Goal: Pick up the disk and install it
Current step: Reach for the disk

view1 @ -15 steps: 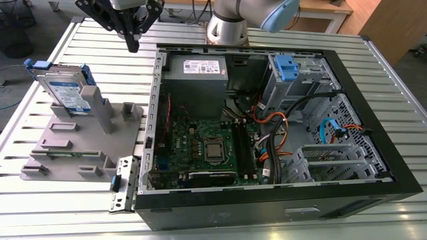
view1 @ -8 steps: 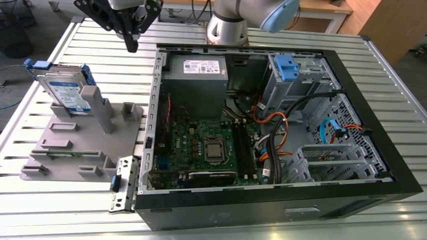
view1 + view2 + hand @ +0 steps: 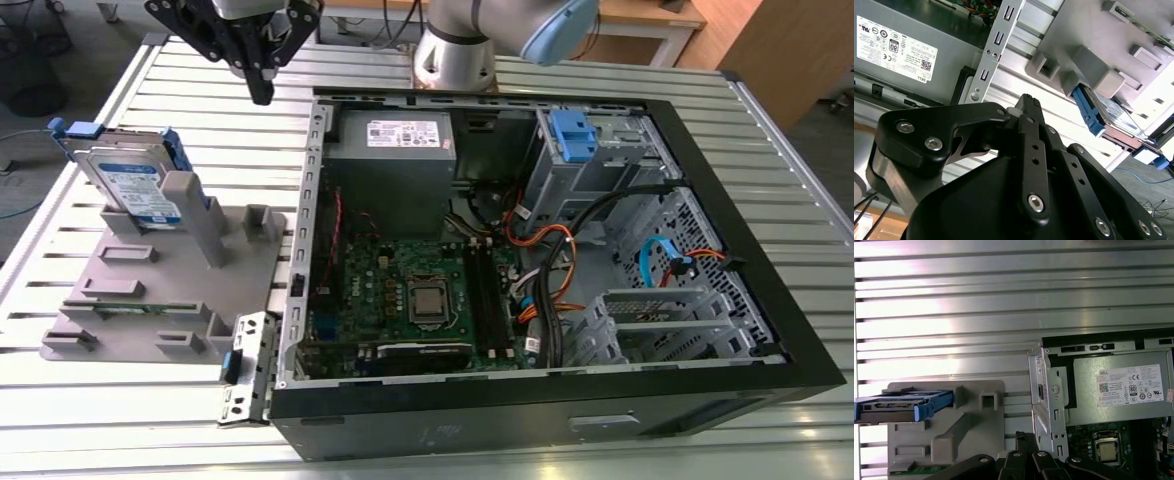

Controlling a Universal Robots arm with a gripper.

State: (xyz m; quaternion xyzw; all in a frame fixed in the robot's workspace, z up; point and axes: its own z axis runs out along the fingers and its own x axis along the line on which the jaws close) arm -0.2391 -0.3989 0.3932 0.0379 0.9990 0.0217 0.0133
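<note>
One disk (image 3: 134,186) stands on edge in the single grey fixture (image 3: 134,300) on the slatted table (image 3: 174,420), at the exterior view's left and toward the far side. Its lower part is sunk in the fixture's slot. One gripper (image 3: 262,92) hangs above the table, just beyond the far left corner of the one open computer case (image 3: 561,405). Its fingers are drawn together to a narrow tip with nothing between them, well apart from the disk. The arm (image 3: 461,45) is cut off by the picture's edge. Inside the case sit one grey box (image 3: 391,180) with a white sticker and one bare blue clip (image 3: 570,135) in the far bay. In the first wrist view the disk (image 3: 899,407) is seen edge-on and cropped. In the second wrist view, a fixture block hides part of the disk (image 3: 1111,114).
</note>
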